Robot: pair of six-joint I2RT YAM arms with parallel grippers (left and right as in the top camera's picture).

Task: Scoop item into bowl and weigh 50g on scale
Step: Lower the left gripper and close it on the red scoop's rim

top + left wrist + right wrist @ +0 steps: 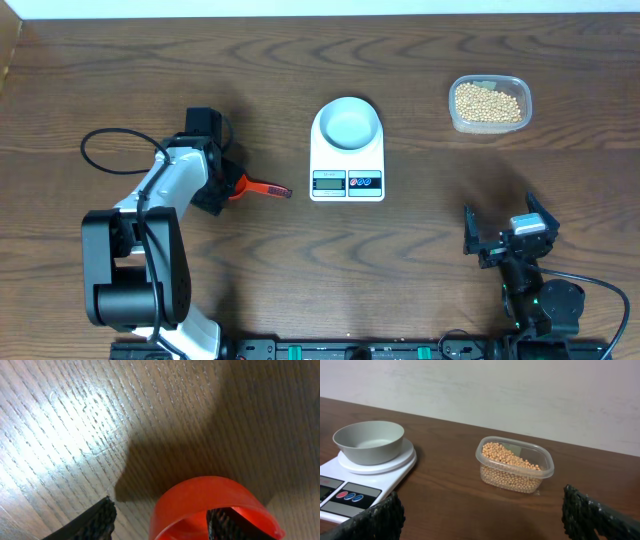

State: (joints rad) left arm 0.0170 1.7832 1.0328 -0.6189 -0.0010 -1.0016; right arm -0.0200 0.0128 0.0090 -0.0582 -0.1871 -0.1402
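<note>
The pale bowl point(347, 123) point(370, 440) stands empty on the white scale point(347, 182) point(350, 492) at mid-table. Tan beans, the item point(488, 102) point(512, 462), fill a clear plastic tub at the back right. A red scoop point(252, 187) point(210, 497) lies on the wood left of the scale, handle pointing right. My left gripper point(222, 188) point(161, 510) is down over the scoop's cup. One finger is inside the cup, the other outside, with a gap to the red wall, so it is open. My right gripper point(503, 222) point(481, 505) is open and holds nothing.
The clear tub point(489, 122) point(544, 470) sits near the table's back right. The left arm's black cable point(100, 150) loops over the wood at the left. A pale wall stands behind the table's far edge point(600, 452).
</note>
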